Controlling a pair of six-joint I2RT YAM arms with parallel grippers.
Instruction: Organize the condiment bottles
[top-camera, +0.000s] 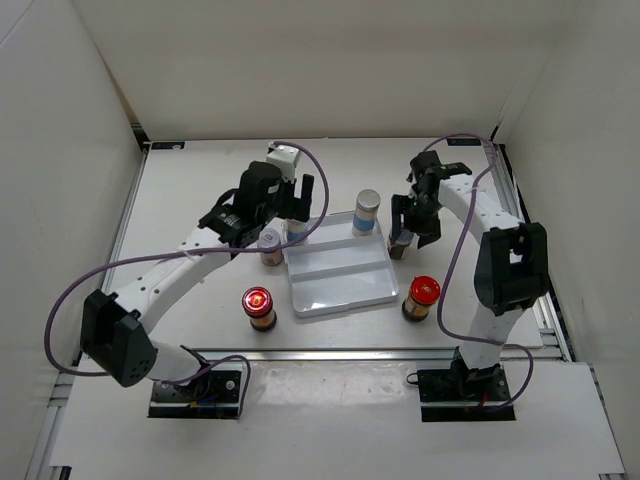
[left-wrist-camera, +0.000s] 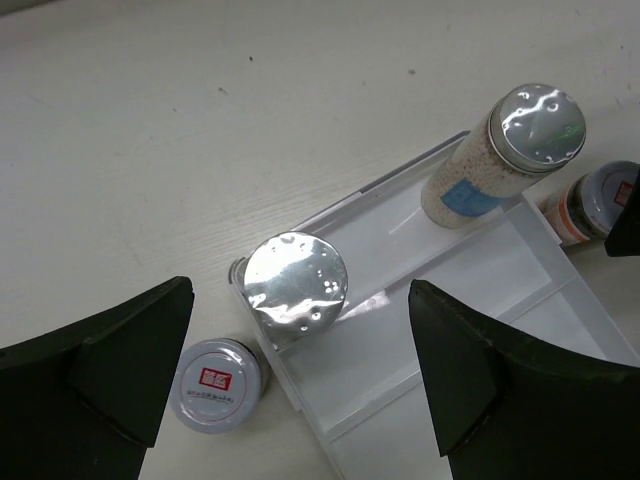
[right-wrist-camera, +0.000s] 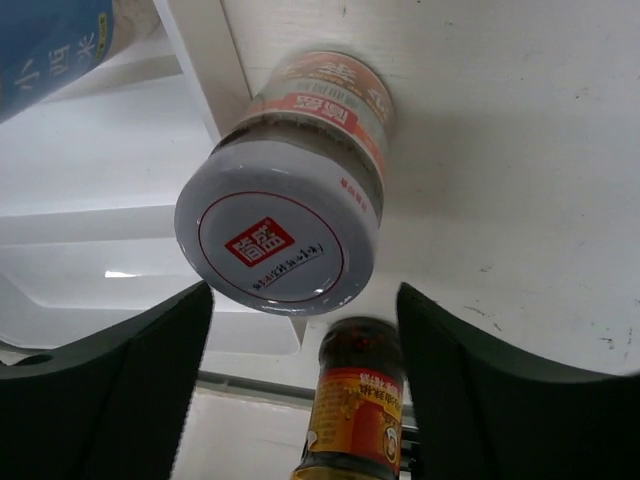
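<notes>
Condiment bottles (top-camera: 368, 211) stand on white table (top-camera: 200, 190); white walls (top-camera: 320, 70) enclose

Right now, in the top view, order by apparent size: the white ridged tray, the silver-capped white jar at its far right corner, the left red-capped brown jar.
White ridged tray: largest by far.
Silver-capped white jar and red-capped brown jar: look about alike; unranked.
</notes>
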